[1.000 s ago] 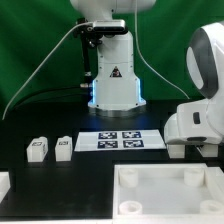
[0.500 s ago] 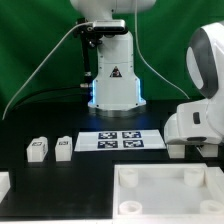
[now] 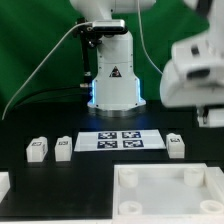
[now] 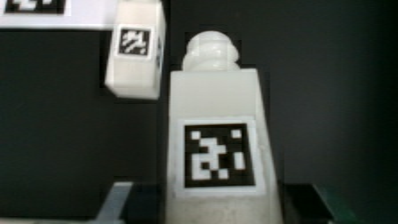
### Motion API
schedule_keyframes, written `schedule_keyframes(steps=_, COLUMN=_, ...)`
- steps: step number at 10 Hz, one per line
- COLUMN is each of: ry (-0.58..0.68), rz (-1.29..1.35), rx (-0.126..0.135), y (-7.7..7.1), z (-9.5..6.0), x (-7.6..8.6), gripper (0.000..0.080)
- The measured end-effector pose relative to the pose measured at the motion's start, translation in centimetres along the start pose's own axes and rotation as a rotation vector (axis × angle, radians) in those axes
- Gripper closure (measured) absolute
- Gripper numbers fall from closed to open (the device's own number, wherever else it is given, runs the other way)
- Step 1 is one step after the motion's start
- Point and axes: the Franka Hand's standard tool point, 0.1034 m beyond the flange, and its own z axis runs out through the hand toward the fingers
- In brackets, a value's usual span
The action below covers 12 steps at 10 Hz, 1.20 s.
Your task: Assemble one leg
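In the wrist view a white leg (image 4: 217, 120) with a black-and-white tag stands between my gripper (image 4: 222, 208) fingers, its rounded peg pointing away. The gripper is shut on this leg. A second leg (image 4: 134, 55) lies on the black table beyond it. In the exterior view the arm is raised at the right and the gripper (image 3: 211, 116) is cut off by the frame edge, so the held leg shows only in part there. One leg (image 3: 177, 146) lies on the table under the arm. Two more legs (image 3: 38, 149) (image 3: 63, 146) lie at the exterior view's left.
The marker board (image 3: 122, 141) lies mid-table in front of the robot base (image 3: 113, 85). A large white square panel with a raised rim (image 3: 170, 190) lies at the front. A white part (image 3: 4, 183) shows at the front left edge.
The arm has lifted from low at the exterior view's right to high up. A leg it hid by the marker board's right end now shows.
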Motion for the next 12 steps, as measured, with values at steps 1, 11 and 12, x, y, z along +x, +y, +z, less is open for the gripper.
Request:
schedule_keyframes(steps=1, ry=0.123, rz=-0.002, rx=0.006, y=0.0, z=-2.5, x=0.9, gripper=0.0508)
schedule_keyframes(steps=11, ry=1.037, rz=-0.055, rx=0.062, y=4.8, z=-10.3, x=7.4, gripper=0.0508)
schedule_keyframes(steps=12, ry=1.017, rz=-0.055, rx=0.061, y=4.9, z=-10.0, x=7.4, gripper=0.0508)
